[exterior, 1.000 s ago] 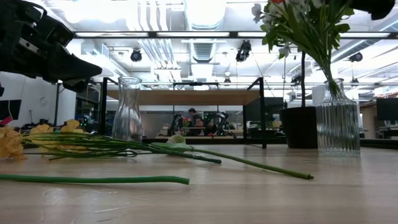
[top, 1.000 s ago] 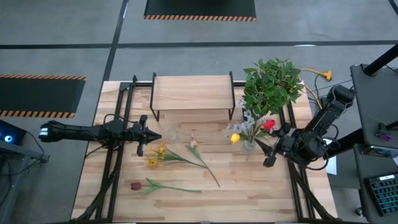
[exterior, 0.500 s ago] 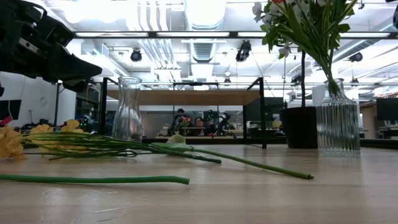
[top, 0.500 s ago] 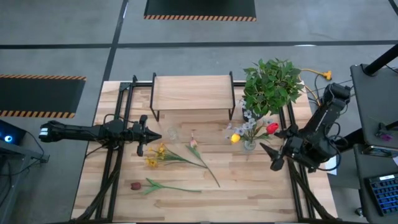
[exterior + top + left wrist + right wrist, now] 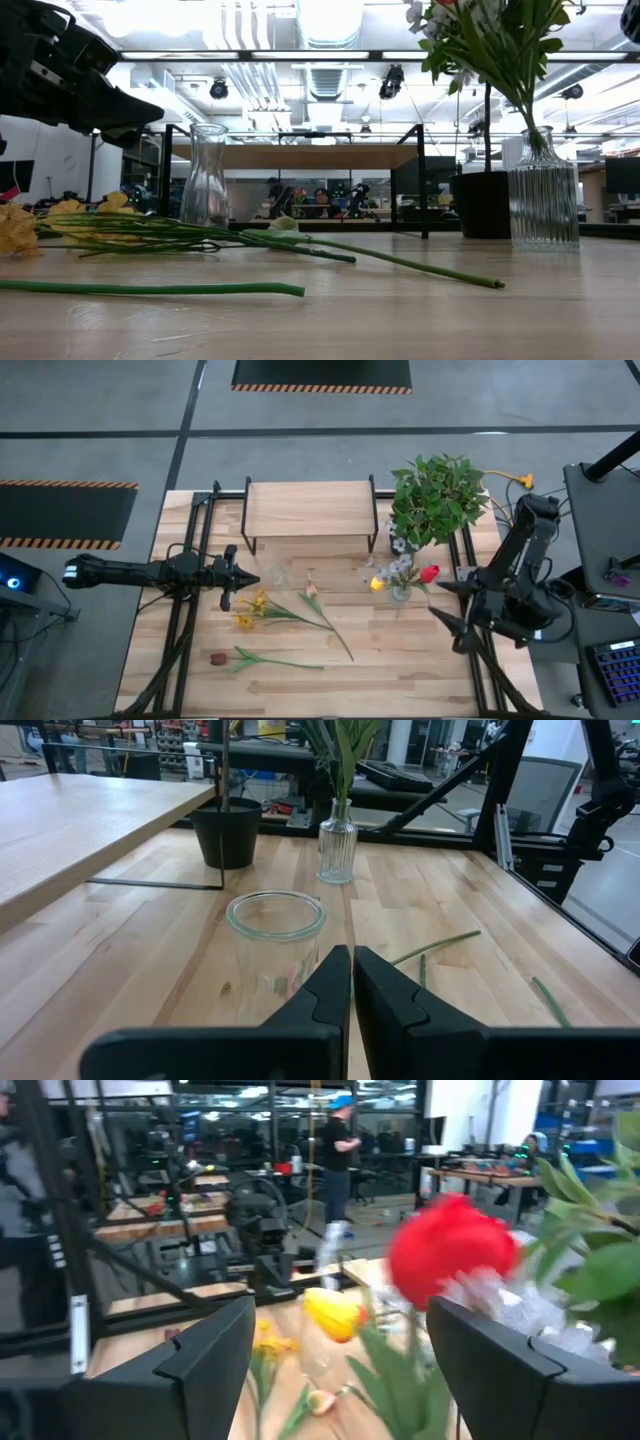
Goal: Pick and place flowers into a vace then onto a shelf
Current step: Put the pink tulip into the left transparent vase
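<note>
The table (image 5: 400, 660) holds the shelf (image 5: 310, 510) at its far side with nothing on its top, and the flowers are split into two lots: a bunch standing in the ribbed vase (image 5: 400, 592) on the right half, just in front of the potted plant (image 5: 437, 498), and three loose ones lying flat on the left half. The right gripper (image 5: 448, 626) hangs just beside that filled vase, toward the near right corner, its fingers spread wide with nothing between them, and the red flower (image 5: 452, 1252) fills its wrist view close ahead. The left gripper (image 5: 245, 577) has its fingers pressed together, empty, pointing at the clear empty vase (image 5: 276, 574) directly in front of its tips. The loose stems lie nearer this left arm: the yellow flower (image 5: 250, 610) and the pink flower (image 5: 312, 591) sit just on the near side of its fingertips with stems running toward the table's middle, and the maroon flower (image 5: 219, 658) lies nearer the front edge, its stem almost parallel to that edge. So I'd judge the left arm best placed for a flat stem
</note>
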Tool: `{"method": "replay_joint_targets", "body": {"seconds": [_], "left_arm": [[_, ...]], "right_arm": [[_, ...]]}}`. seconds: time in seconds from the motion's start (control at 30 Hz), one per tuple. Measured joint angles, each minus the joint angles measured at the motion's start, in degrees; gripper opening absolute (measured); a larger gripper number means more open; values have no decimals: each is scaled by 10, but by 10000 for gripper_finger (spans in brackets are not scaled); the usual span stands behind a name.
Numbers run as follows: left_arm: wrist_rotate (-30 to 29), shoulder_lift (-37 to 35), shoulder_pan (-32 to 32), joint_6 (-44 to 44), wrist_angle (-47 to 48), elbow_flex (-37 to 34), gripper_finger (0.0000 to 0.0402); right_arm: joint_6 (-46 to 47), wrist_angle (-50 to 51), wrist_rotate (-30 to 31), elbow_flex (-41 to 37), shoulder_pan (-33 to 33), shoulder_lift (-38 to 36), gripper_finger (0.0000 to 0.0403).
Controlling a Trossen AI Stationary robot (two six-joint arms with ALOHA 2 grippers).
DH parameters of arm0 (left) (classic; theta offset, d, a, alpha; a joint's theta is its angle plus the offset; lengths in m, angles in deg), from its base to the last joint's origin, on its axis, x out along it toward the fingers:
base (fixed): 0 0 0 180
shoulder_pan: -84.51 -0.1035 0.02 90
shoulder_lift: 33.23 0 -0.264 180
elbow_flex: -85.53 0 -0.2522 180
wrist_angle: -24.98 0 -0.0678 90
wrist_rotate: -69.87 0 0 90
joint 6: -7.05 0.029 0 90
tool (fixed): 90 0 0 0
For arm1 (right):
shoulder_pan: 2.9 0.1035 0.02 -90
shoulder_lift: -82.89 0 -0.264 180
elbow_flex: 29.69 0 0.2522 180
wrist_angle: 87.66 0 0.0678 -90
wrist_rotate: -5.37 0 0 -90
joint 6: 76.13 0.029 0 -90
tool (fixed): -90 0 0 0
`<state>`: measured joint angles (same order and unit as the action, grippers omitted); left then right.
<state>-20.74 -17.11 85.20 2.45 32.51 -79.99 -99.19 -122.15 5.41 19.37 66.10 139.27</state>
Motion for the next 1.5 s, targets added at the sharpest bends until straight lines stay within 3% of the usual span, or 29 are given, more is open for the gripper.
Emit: {"method": "replay_joint_targets", "body": {"seconds": [0.93,1.1,1.5], "left_arm": [[0,0,0,0,0,0,0],[0,0,0,0,0,0,0],[0,0,0,0,-3,0,0]], "right_arm": [[-125,0,0,164,-28,114,216],[-126,0,0,197,14,140,214],[-16,0,0,222,114,275,214]]}}
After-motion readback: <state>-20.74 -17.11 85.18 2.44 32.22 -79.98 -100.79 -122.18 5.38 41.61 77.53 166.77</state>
